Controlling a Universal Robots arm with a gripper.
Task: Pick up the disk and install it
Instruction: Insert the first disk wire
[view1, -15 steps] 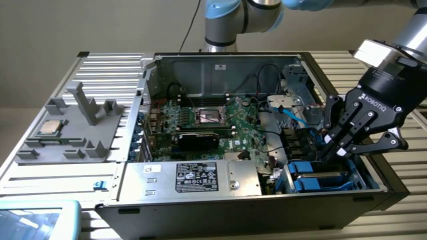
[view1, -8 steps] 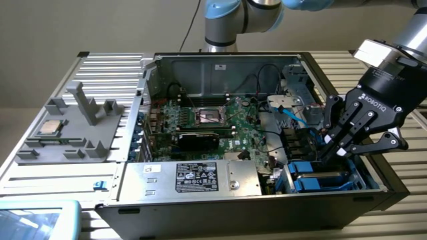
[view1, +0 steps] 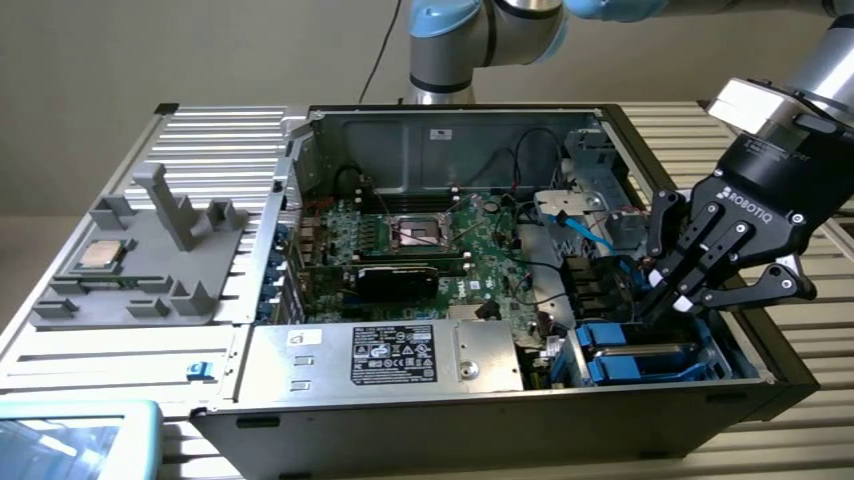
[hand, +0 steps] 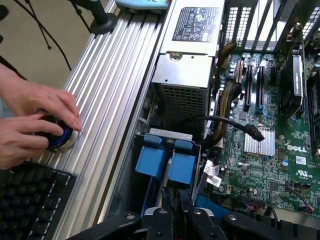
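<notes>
Exterior view, end effector (view1: 663, 308): fingers drawn close, apparently pinching the disk's far edge.
Exterior view, disk (view1: 638, 358): seated in the near drive bay of the computer case (view1: 441, 440), at the exterior view's right, directly under the fingertips; long axis left to right.
Wrist view, disk (hand: 166, 161): blue carrier straight ahead of the end effector (hand: 175, 214), touching.

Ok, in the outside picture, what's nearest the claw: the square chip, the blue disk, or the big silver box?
1. Blue disk, just below the claw.
2. Big silver box, at the case's near edge.
3. Square chip, on the grey tray, exterior view's far left.
</notes>
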